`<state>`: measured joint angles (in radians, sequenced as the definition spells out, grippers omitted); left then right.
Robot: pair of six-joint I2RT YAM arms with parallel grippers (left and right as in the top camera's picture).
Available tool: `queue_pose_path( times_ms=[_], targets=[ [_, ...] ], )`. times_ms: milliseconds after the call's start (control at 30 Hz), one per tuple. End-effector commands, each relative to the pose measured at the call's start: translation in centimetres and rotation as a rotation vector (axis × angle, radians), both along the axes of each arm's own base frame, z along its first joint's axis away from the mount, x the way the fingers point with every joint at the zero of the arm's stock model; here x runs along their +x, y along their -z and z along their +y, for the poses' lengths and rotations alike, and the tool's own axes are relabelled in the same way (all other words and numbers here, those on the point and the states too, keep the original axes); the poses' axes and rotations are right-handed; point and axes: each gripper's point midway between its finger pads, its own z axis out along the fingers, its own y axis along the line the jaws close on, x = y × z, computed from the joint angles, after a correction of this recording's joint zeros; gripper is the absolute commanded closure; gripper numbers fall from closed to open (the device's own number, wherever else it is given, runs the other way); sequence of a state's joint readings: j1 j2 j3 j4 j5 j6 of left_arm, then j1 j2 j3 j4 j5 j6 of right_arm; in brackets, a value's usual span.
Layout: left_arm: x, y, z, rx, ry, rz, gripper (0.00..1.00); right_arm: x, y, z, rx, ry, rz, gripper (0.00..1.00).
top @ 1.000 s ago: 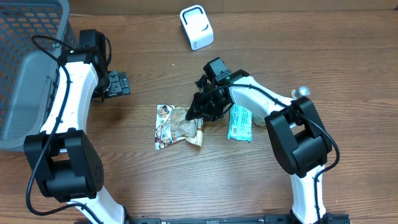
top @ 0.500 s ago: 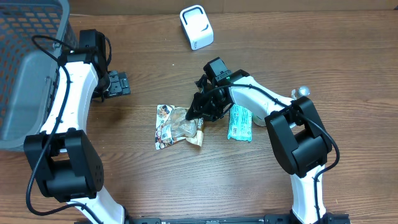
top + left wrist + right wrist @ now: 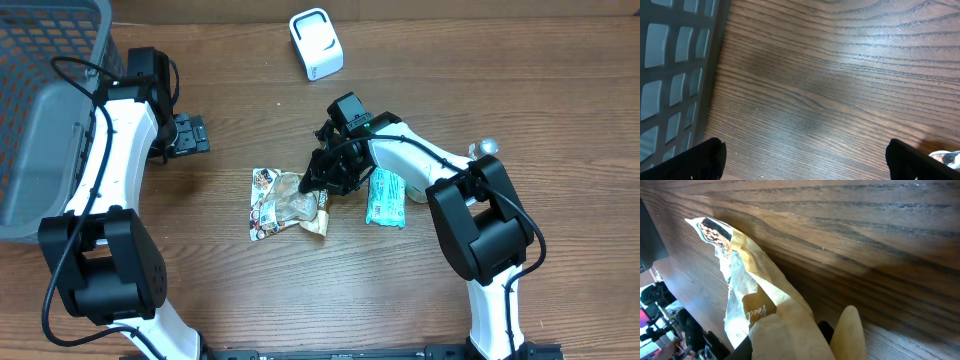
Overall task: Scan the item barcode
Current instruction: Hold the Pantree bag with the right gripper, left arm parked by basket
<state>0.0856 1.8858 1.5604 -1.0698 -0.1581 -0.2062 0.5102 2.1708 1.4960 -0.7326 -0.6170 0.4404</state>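
On the wooden table (image 3: 220,300), seen from overhead, a crumpled snack packet (image 3: 270,205) lies just left of centre. The right gripper (image 3: 320,190) is down at the packet's right edge, its arm reaching in from the lower right of the frame. A teal packet (image 3: 385,198) lies flat just right of that gripper. The white scanner (image 3: 316,43) stands at the top centre, well apart from the snack packet. A grey mesh basket (image 3: 30,200) fills the upper left corner. The left gripper (image 3: 188,134) sits beside the basket, away from both packets.

In the left wrist view, two black fingertips (image 3: 705,160) show at the bottom corners of the frame, spread wide apart with bare wood between them. The basket wall runs down the left edge. A sliver of printed wrapper shows at the bottom right corner (too little of it to name).

In the right wrist view, the snack packet stretches from the upper left down to the bottom centre, its pale translucent film lit from behind. Its near end rises off the wood toward the camera. A cream-coloured flap of the packet stands at the bottom, with a black fingertip just left of it. The jaws look nearly together, but I cannot tell whether they are clamped on the packet.
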Motion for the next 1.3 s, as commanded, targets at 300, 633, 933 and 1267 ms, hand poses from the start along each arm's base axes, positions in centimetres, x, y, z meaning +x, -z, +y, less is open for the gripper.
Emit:
queue_pose_path(
  times_ms=[300,633,933,1267],
  targets=[
    [0.28,-0.6,0.35,0.007,-0.01,-0.019,0.0,0.4,0.7,-0.76,-0.037,0.012,-0.014,0.8],
    [0.28,-0.61,0.36,0.007,-0.01,-0.019,0.0,0.31,0.59,-0.62,-0.028,0.01,-0.009,0.96],
    [0.28,-0.61,0.36,0.007,-0.009,-0.019,0.0,0.29,0.6,-0.62,-0.028,0.01,-0.008,0.95],
    [0.28,-0.61,0.36,0.007,-0.01,-0.019,0.0,0.26,0.54,-0.57,-0.023,0.009,-0.006,0.96]
  ],
)
